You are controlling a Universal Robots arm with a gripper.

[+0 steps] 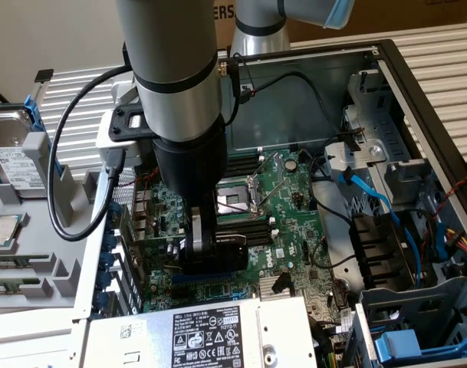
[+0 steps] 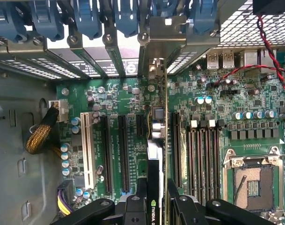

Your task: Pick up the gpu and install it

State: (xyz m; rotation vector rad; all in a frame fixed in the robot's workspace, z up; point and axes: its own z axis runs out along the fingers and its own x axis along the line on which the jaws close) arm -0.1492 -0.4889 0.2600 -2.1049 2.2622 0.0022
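The gpu [image 2: 156, 159] is clamped between my fingers [image 2: 140, 196], edge-on and upright over the motherboard [image 2: 226, 117]. I have it by the black cooler. It sits between the long black expansion slots [image 2: 122, 154] and the bank of memory slots [image 2: 203, 159]. In the exterior view I am low inside the open tower case [image 1: 417, 84]. The gripper [image 1: 201, 239] is just above the board with the card's dark body [image 1: 231, 247] at its tip.

The silver bracket [image 2: 166, 33] lies up against the rear slot openings, under the row of blue retention clips [image 2: 128, 18]. The slot under the card is hidden by the card itself, so I cannot tell whether its edge has entered it.

As I judge it, the step in hand is the seating. To do it well:
- Hold the card plumb, with no lean toward the memory slots.
- Line its long edge up with the slot.
- Let the bracket slide down flat along the rear wall instead of catching on it.
- Push straight down and evenly along the length, since I grip it only near the middle.

The small capacitors [image 2: 156, 127] beside the card are the likeliest thing to snag.
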